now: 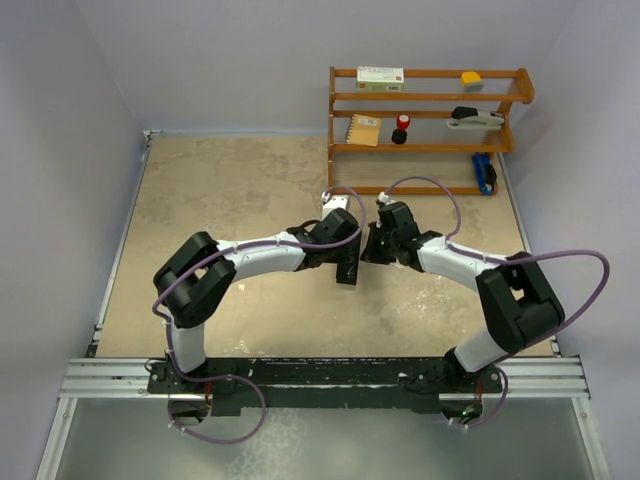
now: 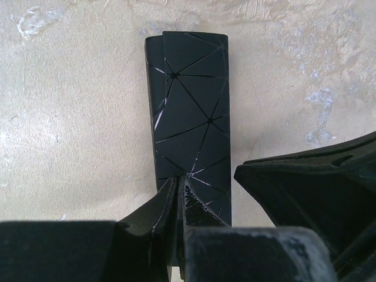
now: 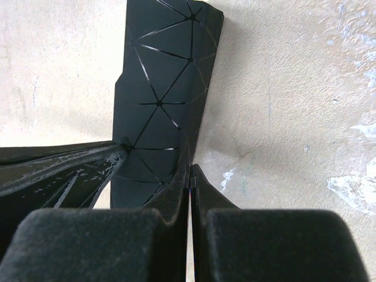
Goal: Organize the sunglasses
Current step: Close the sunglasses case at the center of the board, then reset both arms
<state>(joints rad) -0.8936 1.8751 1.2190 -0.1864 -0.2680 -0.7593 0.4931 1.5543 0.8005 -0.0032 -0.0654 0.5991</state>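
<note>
The red sunglasses show in no view. A black oblong case (image 1: 347,270) with a pattern of thin lines lies on the table between my two grippers; it also shows in the left wrist view (image 2: 191,106) and the right wrist view (image 3: 161,88). My left gripper (image 2: 179,181) is shut, its tips resting on the near end of the case. My right gripper (image 3: 191,167) is shut, its tips at the case's right edge. In the top view the left gripper (image 1: 340,248) and right gripper (image 1: 371,247) stand close together over the case.
A wooden shelf (image 1: 430,110) stands at the back right with a white box (image 1: 380,78), a yellow notebook (image 1: 363,130), a red and black item (image 1: 401,128) and a blue item (image 1: 484,172). Grey walls enclose the tan table (image 1: 220,190).
</note>
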